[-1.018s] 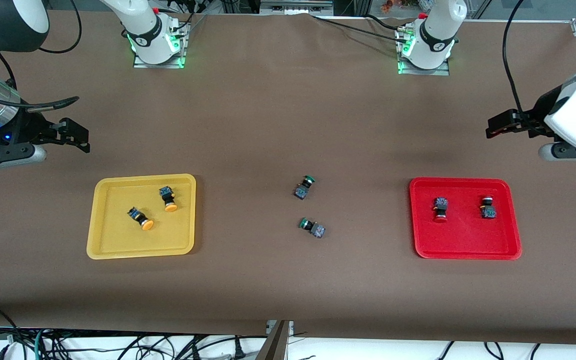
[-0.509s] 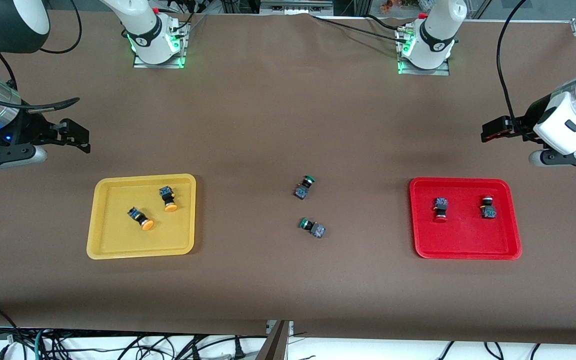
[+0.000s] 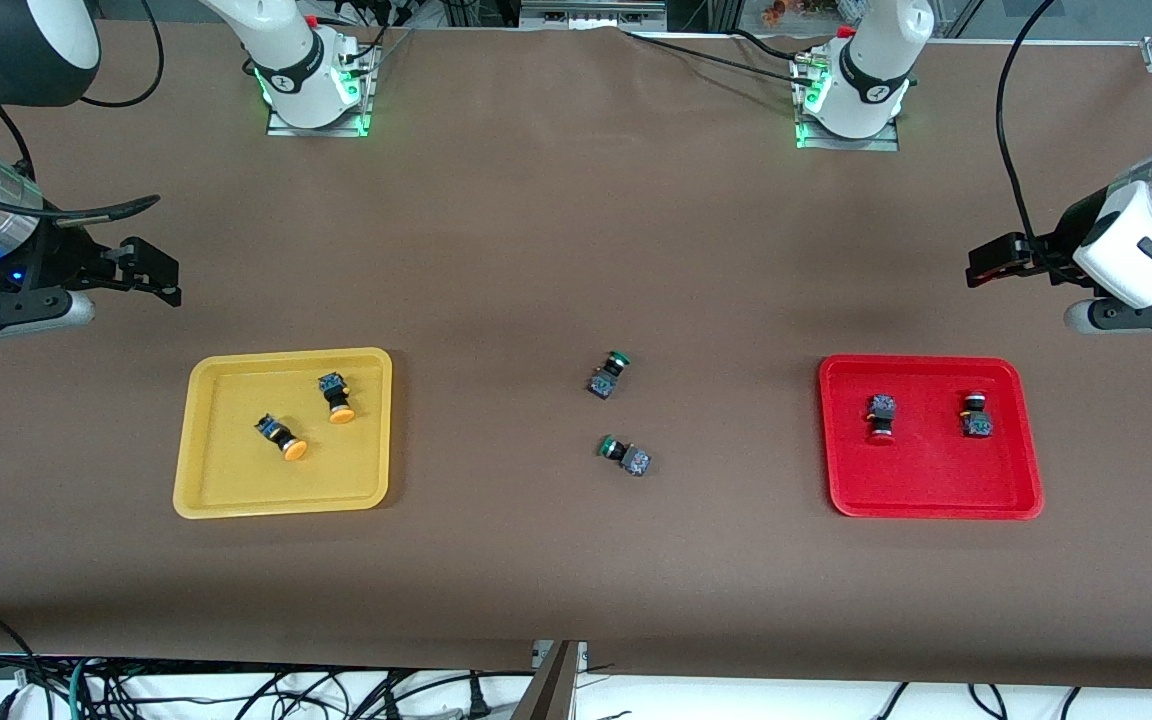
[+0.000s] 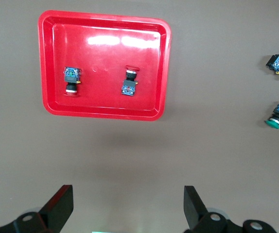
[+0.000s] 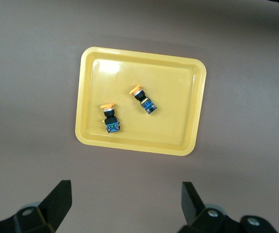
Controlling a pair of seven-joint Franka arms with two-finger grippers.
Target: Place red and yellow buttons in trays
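Nearest the front edge, two yellow buttons (image 3: 283,438) lie in the yellow tray (image 3: 198,492) and two red buttons (image 3: 880,417) in the red tray (image 3: 841,490). Green-capped switches (image 3: 609,374) sit mid-table, rightly untouched. Toward the end edges, left gripper (image 3: 983,262) and right gripper (image 3: 158,271) hover, fingers spread, empty. Best move: retreat high, clear of trays.

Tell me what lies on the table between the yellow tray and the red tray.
In the front view, two green-capped buttons lie on their sides on bare table between the yellow tray and the red tray, touching neither.
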